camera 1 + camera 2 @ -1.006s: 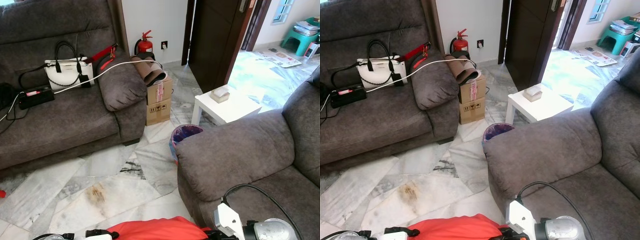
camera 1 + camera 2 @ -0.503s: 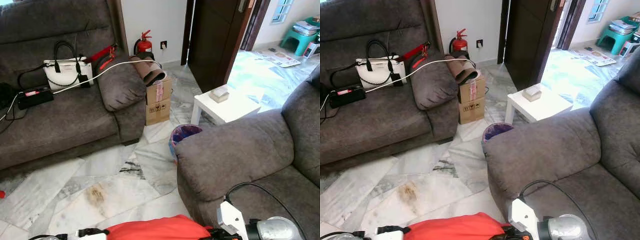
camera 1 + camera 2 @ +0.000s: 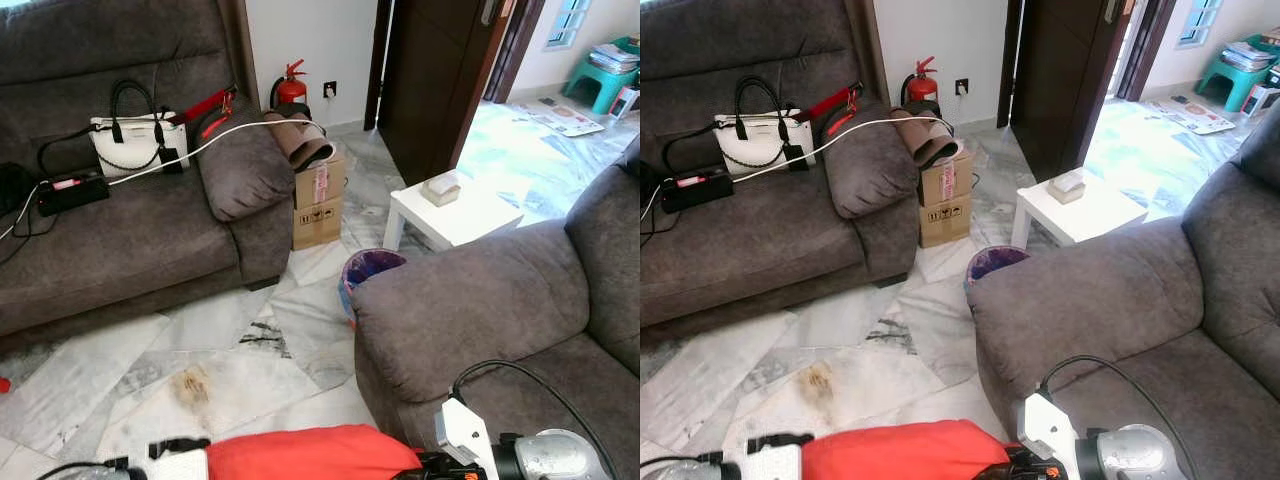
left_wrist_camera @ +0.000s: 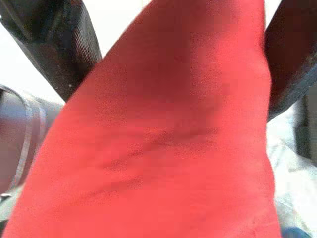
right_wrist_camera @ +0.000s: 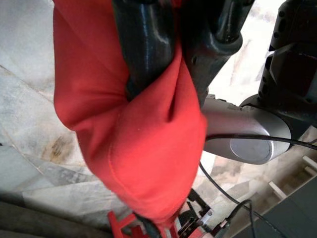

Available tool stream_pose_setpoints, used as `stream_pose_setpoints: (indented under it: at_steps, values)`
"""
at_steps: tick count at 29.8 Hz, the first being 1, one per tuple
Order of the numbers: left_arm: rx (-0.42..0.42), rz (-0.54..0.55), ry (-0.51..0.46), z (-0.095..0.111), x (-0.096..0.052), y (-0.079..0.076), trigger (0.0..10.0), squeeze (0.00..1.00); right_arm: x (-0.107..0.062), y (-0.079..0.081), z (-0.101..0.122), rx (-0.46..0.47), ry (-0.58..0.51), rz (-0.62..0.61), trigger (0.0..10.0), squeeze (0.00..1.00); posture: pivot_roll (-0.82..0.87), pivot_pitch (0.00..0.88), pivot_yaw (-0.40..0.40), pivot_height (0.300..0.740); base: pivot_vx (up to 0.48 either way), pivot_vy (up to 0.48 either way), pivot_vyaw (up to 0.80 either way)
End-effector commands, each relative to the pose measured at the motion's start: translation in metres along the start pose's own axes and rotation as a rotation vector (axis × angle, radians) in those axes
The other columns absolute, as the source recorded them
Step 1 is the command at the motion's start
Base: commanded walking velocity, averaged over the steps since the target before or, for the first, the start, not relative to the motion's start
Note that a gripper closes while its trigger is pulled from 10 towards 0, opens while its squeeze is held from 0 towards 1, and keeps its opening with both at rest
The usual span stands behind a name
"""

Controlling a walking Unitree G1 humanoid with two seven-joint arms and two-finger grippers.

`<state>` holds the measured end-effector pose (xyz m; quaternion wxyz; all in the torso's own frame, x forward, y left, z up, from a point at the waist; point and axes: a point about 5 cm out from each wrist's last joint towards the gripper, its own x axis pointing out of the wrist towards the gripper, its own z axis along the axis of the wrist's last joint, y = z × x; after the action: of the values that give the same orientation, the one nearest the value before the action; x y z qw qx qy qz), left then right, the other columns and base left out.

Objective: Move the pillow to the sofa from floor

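Note:
A red pillow (image 3: 310, 455) hangs at the bottom edge of the eye views, held up off the marble floor between both arms. My left gripper (image 4: 173, 49) has the pillow (image 4: 163, 139) between its two black fingers (image 4: 54, 44), which press on it from either side. My right gripper (image 5: 176, 59) is shut on a bunched fold of the red cloth (image 5: 133, 139). The right wrist (image 3: 540, 460) hovers over the seat of the grey sofa (image 3: 480, 310) on my right. A second grey sofa (image 3: 120, 240) stands at the far left.
The left sofa carries a white handbag (image 3: 125, 140), a black power strip (image 3: 70, 190) and cables. A cardboard box (image 3: 318, 205), a purple-lined bin (image 3: 368, 270) and a small white table (image 3: 450, 215) stand between the sofas. An open doorway lies at the back right.
The pillow and my left wrist have risen slightly in the eye views. Both grippers still hold the pillow.

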<state>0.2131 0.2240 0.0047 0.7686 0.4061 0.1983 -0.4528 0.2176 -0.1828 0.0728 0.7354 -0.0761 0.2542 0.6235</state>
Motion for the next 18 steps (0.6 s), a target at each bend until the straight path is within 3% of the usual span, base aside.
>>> stream_pose_setpoints:
  at_steps: [1,12,13,14,15,18]
  values:
    - [0.007,0.019,-0.002,-0.0015,-0.0004,-0.0002,10.0,0.0,-0.0009,0.0003,0.0251,-0.101,-0.091,0.016,10.0,0.0,0.06,0.11,0.012,0.74,0.0,0.0,0.0]
    - [-0.019,-0.026,-0.055,0.0052,0.0074,-0.0024,10.0,0.0,0.0005,0.0023,0.0262,-0.102,-0.096,0.025,10.0,0.0,0.05,0.112,0.011,0.74,0.0,0.0,0.0]
    - [-0.024,-0.027,-0.058,0.0053,0.0076,-0.0025,3.2,0.0,0.0001,0.0027,0.0261,-0.101,-0.095,0.025,10.0,0.0,0.05,0.112,0.01,0.74,0.0,0.0,0.0]
    - [-0.024,-0.027,-0.058,0.0053,0.0076,-0.0025,3.2,0.0,0.0001,0.0027,0.0261,-0.101,-0.095,0.025,10.0,0.0,0.05,0.112,0.01,0.74,0.0,0.0,0.0]
    - [-0.036,-0.026,-0.061,0.0052,0.0077,-0.0024,0.0,0.0,-0.0002,0.0029,0.0259,-0.1,-0.095,0.025,10.0,0.0,0.05,0.112,0.01,0.74,0.0,0.0,0.0]
    - [-0.025,-0.02,-0.06,0.0054,0.0075,-0.0015,0.0,0.0,-0.0003,0.0033,0.0251,-0.098,-0.094,0.025,10.0,0.0,0.05,0.113,0.009,0.74,0.0,0.0,0.0]
